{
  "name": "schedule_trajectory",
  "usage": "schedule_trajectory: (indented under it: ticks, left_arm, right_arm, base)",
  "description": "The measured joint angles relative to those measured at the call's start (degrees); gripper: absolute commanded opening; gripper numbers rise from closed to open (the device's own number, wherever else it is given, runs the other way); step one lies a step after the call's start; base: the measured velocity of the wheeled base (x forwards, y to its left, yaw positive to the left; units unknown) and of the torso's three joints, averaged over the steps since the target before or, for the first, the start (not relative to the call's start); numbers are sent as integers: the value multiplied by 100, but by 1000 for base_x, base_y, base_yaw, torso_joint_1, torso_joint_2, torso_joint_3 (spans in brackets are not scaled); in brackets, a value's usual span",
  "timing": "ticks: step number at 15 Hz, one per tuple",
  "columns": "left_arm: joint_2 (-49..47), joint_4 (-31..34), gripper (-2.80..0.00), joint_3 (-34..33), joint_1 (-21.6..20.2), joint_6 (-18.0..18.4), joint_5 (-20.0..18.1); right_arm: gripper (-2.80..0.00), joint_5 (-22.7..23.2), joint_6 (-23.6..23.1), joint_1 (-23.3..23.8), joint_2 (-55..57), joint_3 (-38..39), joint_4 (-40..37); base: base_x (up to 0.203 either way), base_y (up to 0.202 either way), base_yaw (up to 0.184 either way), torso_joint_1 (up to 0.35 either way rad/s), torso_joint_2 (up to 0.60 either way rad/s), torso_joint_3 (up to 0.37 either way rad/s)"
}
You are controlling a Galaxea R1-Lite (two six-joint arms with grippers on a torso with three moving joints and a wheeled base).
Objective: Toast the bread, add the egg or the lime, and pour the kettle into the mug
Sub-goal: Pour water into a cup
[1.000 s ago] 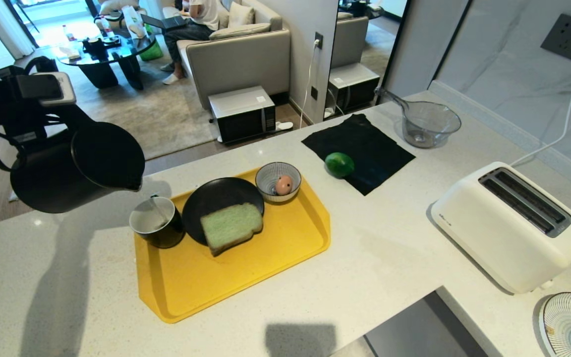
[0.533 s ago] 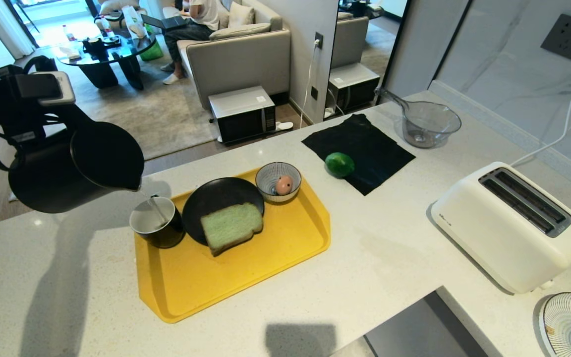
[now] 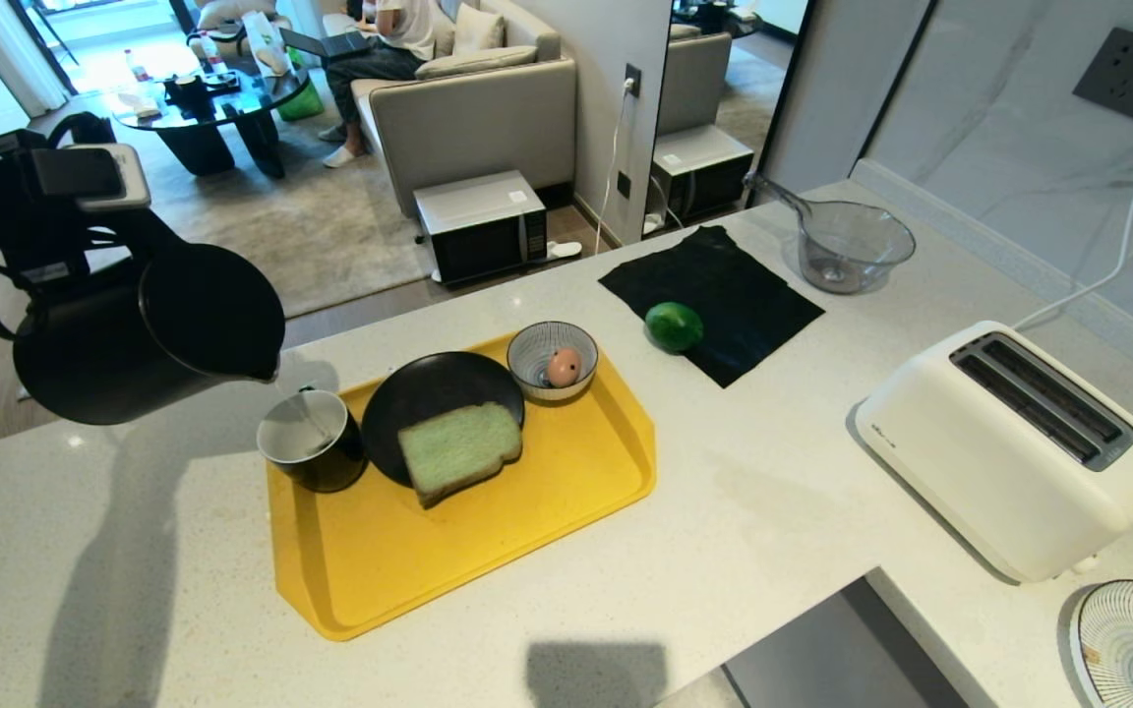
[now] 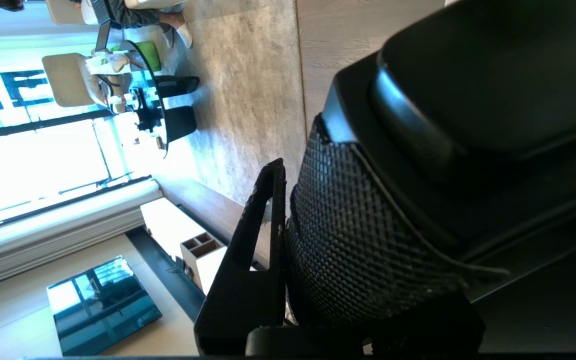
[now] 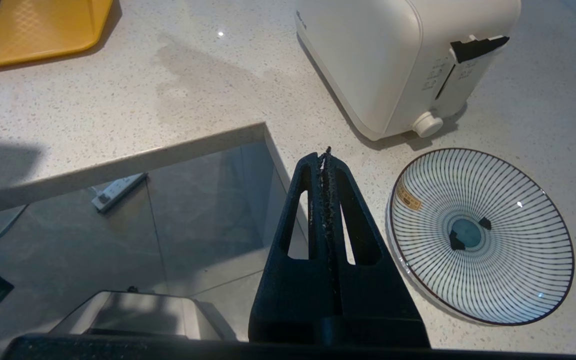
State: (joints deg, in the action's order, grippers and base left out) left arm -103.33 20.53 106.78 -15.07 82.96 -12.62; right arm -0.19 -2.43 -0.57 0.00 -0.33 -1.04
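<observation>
Meanwhile, the left gripper (image 3: 45, 246), its fingers clamped on the handle of the kettle (image 3: 149, 334), held it tipped a little further than 1 second ago, the spout just above the mug (image 3: 311, 440) on the yellow tray (image 3: 488, 551), where a thin stream now ran into the mug. Judging by that, the pour was under way, with the bread (image 3: 459, 450) lying on the black plate (image 3: 429, 393), the egg (image 3: 561, 367) in the striped bowl (image 3: 527, 344) and the lime (image 3: 674, 326) on the black cloth (image 3: 724, 275). The right gripper (image 5: 326, 155) hung parked beside the toaster (image 5: 393, 60), fingers together.
</observation>
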Motion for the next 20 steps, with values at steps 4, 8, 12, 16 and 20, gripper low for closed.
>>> schedule_trajectory:
  ticks: [4, 8, 12, 16, 20]
  left_arm:
    - [11, 6, -280, 0, 2, 4, 11]
    - [11, 9, -280, 0, 7, 6, 31]
    - [11, 9, -280, -6, 49, 4, 67]
    - [13, 11, -280, -6, 49, 15, 116]
    - [11, 9, -280, 2, 51, 17, 155]
  right_arm:
    - [-280, 3, -2, 0, 0, 0, 1]
    - [-280, -1, -2, 0, 0, 4, 1]
    - [-280, 3, 1, 0, 0, 4, -1]
    - [-280, 3, 1, 0, 0, 2, -1]
    - [-280, 1, 0, 0, 0, 2, -1]
  base:
    - [0, 0, 0, 0, 0, 0]
    - [0, 0, 0, 0, 0, 0]
    - [0, 0, 0, 0, 0, 0]
    - [0, 0, 0, 0, 0, 0]
    - [0, 0, 0, 0, 0, 0]
